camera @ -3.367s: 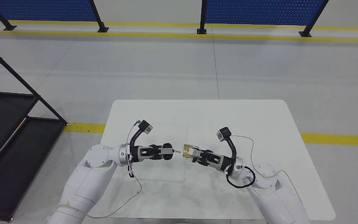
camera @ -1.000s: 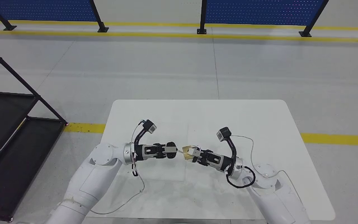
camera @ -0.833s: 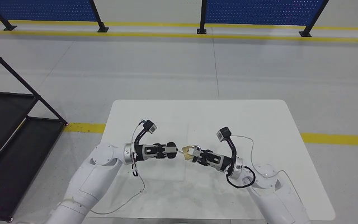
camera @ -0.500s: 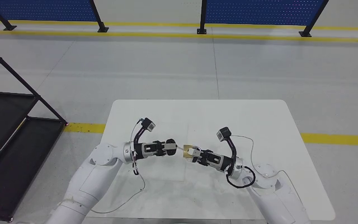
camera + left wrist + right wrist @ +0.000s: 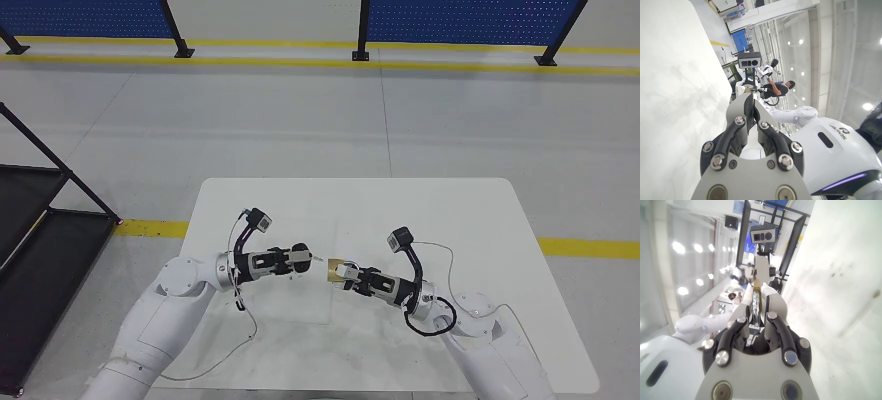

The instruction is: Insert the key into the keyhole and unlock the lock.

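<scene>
Left end effector (image 5: pixel 306 259) clenches the key (image 5: pixel 318 262) at nine o'clock of the lock (image 5: pixel 336 268), which right end effector (image 5: pixel 347 272) grasps.

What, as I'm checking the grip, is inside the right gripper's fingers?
The right gripper holds the lock edge-on: a brass end and a silvery ridged edge show. Its keyhole cannot be seen, and the fingers cover only part of its flat faces.

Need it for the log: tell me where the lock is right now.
In the top view the lock is clamped in the right gripper over the table, close to the tip of the left gripper.
</scene>
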You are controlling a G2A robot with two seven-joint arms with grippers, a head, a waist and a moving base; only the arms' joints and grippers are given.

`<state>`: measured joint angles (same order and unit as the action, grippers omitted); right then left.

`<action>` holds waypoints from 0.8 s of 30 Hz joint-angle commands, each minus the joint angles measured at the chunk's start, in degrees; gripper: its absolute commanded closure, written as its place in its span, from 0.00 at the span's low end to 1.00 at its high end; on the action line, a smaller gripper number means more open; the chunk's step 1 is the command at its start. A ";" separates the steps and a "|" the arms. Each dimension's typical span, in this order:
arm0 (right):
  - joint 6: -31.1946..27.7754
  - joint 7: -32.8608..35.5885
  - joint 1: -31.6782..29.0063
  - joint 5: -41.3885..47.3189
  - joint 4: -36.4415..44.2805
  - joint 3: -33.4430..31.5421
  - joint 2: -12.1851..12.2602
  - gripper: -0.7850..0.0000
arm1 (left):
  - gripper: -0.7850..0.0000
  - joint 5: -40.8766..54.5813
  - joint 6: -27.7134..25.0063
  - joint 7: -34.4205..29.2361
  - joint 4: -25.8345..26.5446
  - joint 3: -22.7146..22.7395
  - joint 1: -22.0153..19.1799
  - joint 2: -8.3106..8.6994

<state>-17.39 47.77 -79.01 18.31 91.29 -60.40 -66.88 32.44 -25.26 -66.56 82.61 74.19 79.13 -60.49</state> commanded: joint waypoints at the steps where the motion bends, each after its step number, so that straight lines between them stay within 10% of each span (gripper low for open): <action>1: 0.00 0.00 0.00 0.00 0.00 0.00 0.00 1.00 | 1.00 0.79 0.70 -1.59 0.37 0.59 0.56 0.21; 14: 0.00 0.00 0.00 0.00 0.00 0.00 0.00 1.00 | 1.00 -1.07 -0.53 1.18 0.68 0.90 0.81 0.19; 24: 0.00 0.00 0.00 0.00 0.00 0.00 0.00 1.00 | 1.00 -30.95 -21.86 20.10 0.82 3.40 3.43 0.22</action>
<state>-17.39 47.77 -79.01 18.31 91.29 -60.40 -66.88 4.53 -45.36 -48.12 83.28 77.62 82.37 -60.24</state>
